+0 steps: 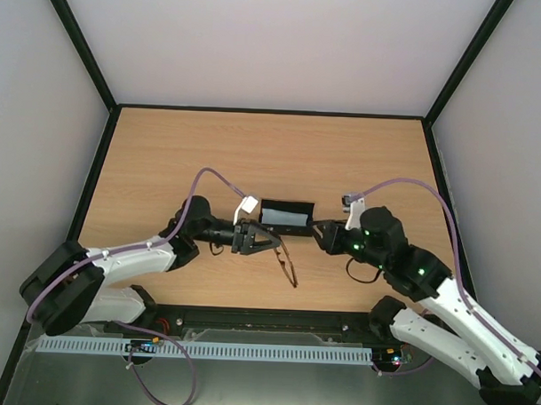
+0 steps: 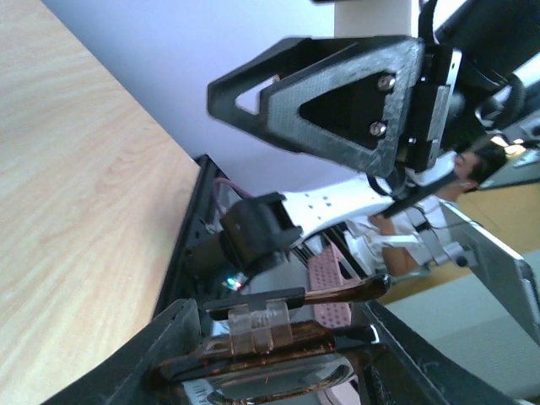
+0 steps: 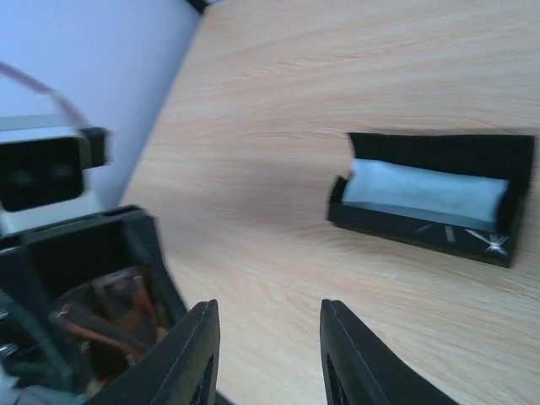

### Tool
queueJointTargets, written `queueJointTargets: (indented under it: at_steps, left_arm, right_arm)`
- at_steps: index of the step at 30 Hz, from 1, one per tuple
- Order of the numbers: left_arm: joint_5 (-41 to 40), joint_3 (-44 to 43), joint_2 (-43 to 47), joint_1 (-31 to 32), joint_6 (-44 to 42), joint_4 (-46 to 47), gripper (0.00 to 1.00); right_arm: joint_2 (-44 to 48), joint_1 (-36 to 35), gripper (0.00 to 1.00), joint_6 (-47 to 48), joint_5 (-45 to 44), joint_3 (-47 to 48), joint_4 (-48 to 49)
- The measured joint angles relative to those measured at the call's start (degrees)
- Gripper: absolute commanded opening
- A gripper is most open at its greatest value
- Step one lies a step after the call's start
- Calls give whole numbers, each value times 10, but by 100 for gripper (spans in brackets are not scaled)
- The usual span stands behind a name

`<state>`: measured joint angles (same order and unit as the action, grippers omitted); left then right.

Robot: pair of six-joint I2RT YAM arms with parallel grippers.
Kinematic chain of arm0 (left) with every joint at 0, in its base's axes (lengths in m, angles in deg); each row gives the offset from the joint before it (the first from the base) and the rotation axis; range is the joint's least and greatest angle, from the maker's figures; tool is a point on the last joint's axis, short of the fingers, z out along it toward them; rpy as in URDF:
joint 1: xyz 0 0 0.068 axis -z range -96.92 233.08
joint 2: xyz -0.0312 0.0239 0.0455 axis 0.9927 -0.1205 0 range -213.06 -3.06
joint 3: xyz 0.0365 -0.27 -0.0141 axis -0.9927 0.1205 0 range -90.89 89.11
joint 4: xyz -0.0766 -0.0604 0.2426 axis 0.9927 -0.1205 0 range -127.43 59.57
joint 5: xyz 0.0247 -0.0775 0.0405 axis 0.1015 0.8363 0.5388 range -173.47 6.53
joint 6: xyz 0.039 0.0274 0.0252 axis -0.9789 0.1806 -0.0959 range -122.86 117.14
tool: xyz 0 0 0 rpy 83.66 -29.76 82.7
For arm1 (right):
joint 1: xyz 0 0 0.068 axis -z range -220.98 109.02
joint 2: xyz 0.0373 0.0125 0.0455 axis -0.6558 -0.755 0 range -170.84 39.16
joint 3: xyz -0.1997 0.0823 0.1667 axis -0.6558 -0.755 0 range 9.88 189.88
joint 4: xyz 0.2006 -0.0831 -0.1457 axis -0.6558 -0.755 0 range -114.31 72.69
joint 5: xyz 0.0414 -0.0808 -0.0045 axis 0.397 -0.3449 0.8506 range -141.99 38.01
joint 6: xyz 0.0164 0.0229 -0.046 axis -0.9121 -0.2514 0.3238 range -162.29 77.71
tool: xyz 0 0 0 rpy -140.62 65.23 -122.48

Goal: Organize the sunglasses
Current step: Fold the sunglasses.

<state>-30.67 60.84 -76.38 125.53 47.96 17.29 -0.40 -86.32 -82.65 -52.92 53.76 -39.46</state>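
Note:
My left gripper [image 1: 266,241] is shut on the brown sunglasses [image 1: 287,262] and holds them just off the table. One thin temple arm hangs open toward the near edge. In the left wrist view the sunglasses [image 2: 278,350] lie clamped between my jaws at the bottom, nose pad and amber temple showing. The black case [image 1: 288,205] lies open just behind, with the light blue cloth [image 1: 286,221] inside. My right gripper [image 1: 316,233] is open and empty at the case's right end. In the right wrist view it [image 3: 266,359] faces the held sunglasses [image 3: 105,325], with the case [image 3: 439,153] at the upper right.
The wooden table [image 1: 254,157] is ringed by a black frame and pale walls. The right gripper's finger [image 2: 337,101] fills the top of the left wrist view, close to my left jaws. A black rail [image 1: 266,322] runs along the near edge.

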Motion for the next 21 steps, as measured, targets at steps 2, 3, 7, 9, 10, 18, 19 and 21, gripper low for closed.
queueJointTargets:
  at_steps: [2,3,7,9,10,18,19,21]
  left_arm:
    - [15,24,9,0,36,47,43]
    - [22,37,10,0,56,77,43]
    - [47,80,5,3,146,194,43]
    - [59,89,-12,7,197,257,43]
    - [65,89,-26,9,228,279,43]
    - [84,89,-109,26,334,300,43]
    - [85,89,-109,27,338,301,43]
    - [87,88,-109,29,346,303,43]
  right_arm:
    - [29,0,42,4,43,0,1]
    - [38,0,43,6,64,0,3]
    - [65,0,43,6,180,-13,33]
    - [66,0,43,2,243,-28,58]
    - [65,0,43,0,271,-37,68]
    - [40,0,42,-9,390,-73,100]
    - [36,0,42,-8,394,-74,101]
    - [26,0,43,-2,397,-76,100]
